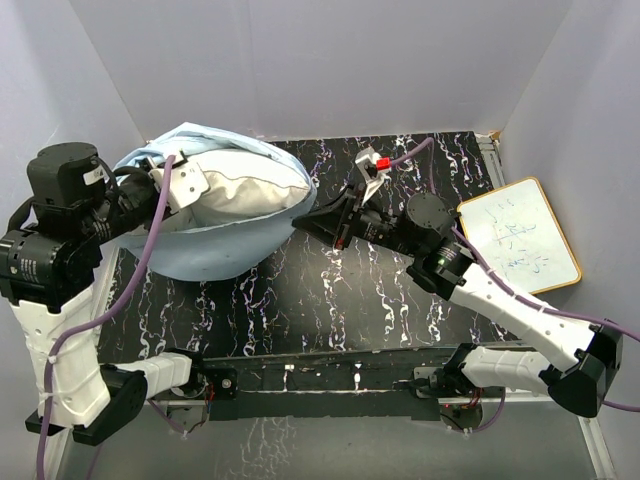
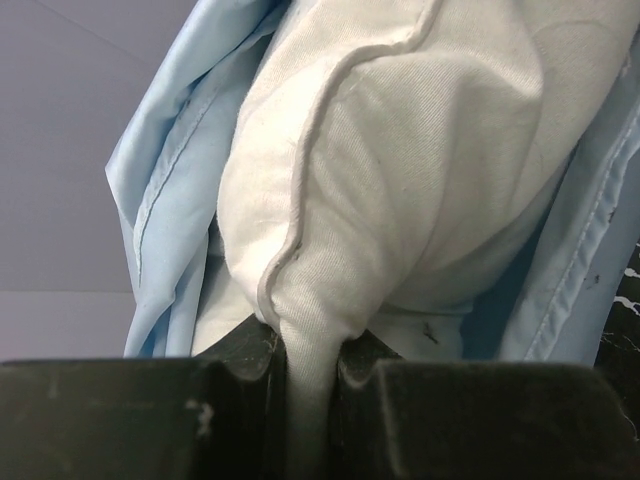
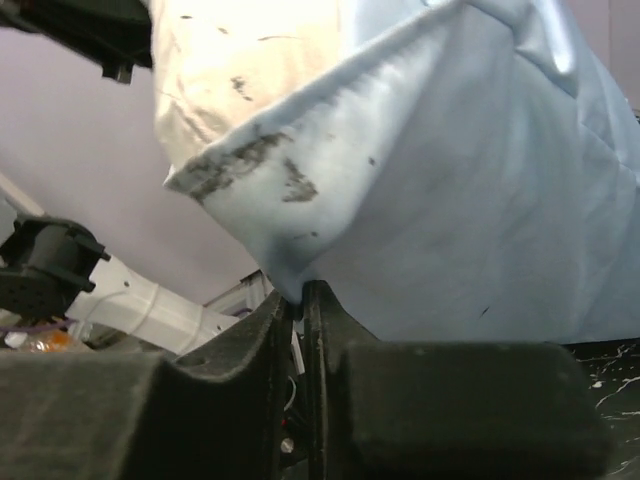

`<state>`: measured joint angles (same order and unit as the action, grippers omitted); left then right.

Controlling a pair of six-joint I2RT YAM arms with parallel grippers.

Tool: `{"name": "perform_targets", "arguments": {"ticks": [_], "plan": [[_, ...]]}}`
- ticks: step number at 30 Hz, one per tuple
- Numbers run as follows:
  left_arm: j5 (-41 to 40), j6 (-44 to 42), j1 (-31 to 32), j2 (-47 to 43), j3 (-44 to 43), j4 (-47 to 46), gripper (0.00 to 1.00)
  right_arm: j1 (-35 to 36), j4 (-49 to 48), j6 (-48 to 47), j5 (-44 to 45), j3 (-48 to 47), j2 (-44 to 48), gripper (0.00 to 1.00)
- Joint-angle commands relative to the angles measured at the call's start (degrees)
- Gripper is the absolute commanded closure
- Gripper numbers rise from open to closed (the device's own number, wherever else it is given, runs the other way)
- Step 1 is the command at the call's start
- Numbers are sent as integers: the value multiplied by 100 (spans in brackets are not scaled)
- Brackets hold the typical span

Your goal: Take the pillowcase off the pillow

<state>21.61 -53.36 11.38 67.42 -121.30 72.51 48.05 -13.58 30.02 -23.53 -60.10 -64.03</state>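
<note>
Stripping step: left hand [image 2: 305, 372] pinches pillow [image 2: 400, 180], right hand [image 3: 298, 302] clamps pillowcase [image 3: 480, 200] near its open rim; next, pull apart.

I see a black tabletop [image 1: 300, 300] veined with white marbling. A small wood-framed whiteboard [image 1: 518, 235] with faint scribbles sits at its right edge.

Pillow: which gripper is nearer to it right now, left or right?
Left. The left gripper is clamped on the pillow corner itself; the right gripper pinches only the pillowcase at the pillow's opposite end.
</note>
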Motion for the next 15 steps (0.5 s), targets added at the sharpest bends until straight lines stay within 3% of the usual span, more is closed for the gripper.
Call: {"name": "perform_targets", "arguments": {"ticks": [1,7,15], "plan": [[165,1,-34,-90,-437,-435,100,33,-290,-14,832,80,213,92],[190,4,-46,-122,-479,-391,100,32,-417,36,971,224,331,92],[318,65,-92,-79,-819,-395,100,-289,203,437,1828,573,279,92]]}}
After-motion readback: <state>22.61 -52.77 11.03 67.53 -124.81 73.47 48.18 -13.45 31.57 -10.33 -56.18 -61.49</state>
